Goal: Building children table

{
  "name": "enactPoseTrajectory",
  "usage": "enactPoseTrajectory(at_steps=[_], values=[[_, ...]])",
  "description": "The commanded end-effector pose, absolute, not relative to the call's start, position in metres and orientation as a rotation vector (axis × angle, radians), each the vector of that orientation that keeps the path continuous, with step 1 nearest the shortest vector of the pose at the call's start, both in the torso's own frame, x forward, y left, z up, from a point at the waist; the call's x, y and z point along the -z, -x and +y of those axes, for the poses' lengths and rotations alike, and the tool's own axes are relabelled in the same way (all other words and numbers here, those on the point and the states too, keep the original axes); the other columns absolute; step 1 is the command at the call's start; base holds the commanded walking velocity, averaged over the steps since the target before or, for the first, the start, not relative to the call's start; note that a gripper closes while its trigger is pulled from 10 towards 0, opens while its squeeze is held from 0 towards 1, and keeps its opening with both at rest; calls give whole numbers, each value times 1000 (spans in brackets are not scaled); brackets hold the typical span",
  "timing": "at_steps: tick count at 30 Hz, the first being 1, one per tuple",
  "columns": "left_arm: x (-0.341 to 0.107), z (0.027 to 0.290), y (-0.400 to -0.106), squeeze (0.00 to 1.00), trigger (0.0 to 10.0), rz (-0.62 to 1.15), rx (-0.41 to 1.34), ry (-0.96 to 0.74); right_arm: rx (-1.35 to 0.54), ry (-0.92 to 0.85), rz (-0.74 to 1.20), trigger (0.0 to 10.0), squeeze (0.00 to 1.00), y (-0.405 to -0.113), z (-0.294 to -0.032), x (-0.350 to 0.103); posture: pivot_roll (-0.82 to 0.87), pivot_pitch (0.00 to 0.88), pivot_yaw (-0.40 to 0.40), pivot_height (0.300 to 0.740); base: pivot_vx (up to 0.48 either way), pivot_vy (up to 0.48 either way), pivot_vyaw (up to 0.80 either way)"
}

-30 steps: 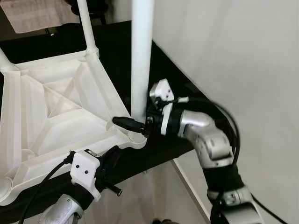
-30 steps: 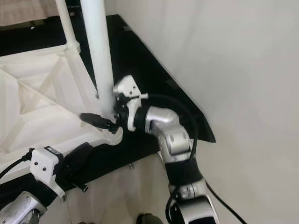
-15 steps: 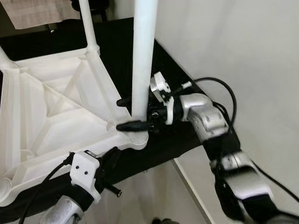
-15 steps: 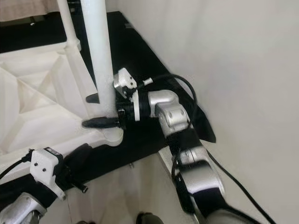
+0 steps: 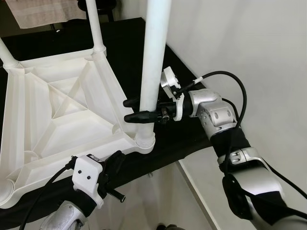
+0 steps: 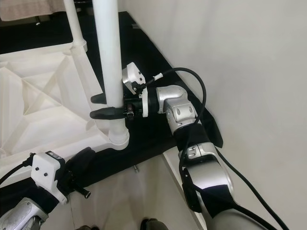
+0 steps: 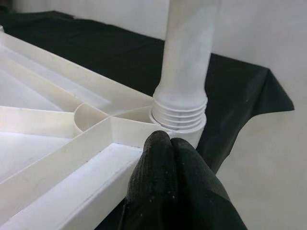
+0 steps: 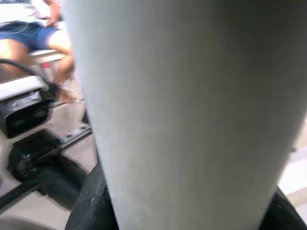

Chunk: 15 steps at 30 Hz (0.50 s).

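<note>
The right gripper [image 5: 135, 110] clasps the upright white leg [image 5: 154, 67] between its 2 fingers, seemingly to twist its exposed threads into the corner socket [image 7: 178, 125] of the upturned tabletop [image 5: 53, 120], while the left gripper [image 7: 168, 143], fingers pressed together, hovers near the rim.

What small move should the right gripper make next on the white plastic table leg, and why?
Probably turn the white plastic table leg further into its corner socket. The right gripper straddles the leg just above the socket, and the left wrist view shows threads exposed, so it seems not fully seated.
</note>
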<state>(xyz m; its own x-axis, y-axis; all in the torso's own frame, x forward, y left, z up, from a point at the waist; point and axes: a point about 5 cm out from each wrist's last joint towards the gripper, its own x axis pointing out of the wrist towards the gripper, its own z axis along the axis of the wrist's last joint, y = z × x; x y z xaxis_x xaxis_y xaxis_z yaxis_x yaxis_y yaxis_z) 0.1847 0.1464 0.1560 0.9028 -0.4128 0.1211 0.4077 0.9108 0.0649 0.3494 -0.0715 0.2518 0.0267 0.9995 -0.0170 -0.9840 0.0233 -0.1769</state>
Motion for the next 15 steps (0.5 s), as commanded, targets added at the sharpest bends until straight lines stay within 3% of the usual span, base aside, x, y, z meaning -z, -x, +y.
enactPoseTrajectory(at_steps=[1,3,4,5,7,9,15], values=[[-152,145,-183,0,10000,-115,431,-15,-1373,53,-123,0,0,-348,-78,-248,-109,171,-92,740,0,0,0],[-152,146,-183,0,10000,-114,431,-15,-1290,12,-110,0,0,-344,-75,-245,-109,170,-92,740,0,0,0],[-152,147,-183,0,10000,-114,432,-16,-923,17,-57,0,0,-346,-71,-228,-123,171,-84,740,0,0,0],[-152,148,-184,0,10000,-114,433,-16,-755,10,15,0,0,-329,-64,-202,-126,168,-76,740,0,0,0],[-152,148,-184,0,10000,-114,433,-16,-755,10,15,0,0,-329,-64,-202,-126,168,-76,740,0,0,0],[-152,148,-185,0,10000,-113,438,-18,-651,13,71,0,0,-302,-53,-176,-120,153,-65,740,0,0,0],[-149,149,-187,0,10000,-107,446,-25,-721,25,40,0,0,-306,-44,-178,-118,137,-70,740,0,0,0]])
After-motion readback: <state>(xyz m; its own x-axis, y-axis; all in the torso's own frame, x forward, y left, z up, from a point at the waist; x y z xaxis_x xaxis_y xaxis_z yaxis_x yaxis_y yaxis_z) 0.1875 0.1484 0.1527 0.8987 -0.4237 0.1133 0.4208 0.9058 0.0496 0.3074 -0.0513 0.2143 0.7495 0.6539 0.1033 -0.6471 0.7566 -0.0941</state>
